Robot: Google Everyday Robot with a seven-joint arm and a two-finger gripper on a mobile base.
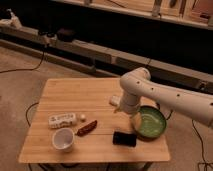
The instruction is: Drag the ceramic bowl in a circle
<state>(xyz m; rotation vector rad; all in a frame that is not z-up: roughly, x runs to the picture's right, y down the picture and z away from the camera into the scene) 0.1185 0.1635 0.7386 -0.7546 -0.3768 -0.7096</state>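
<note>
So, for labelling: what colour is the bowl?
Green bowl, camera view; gripper at its rim.

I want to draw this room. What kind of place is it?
Probably a robot lab or workshop: a wooden table, cables on the floor, and a long bench behind. The gripper is at the ceramic bowl's rim.

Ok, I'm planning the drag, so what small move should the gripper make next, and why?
Likely settle onto the rim, then start the arc away from the black block: the gripper hangs at the left rim of the ceramic bowl, and the block lies close by its front-left.
</note>
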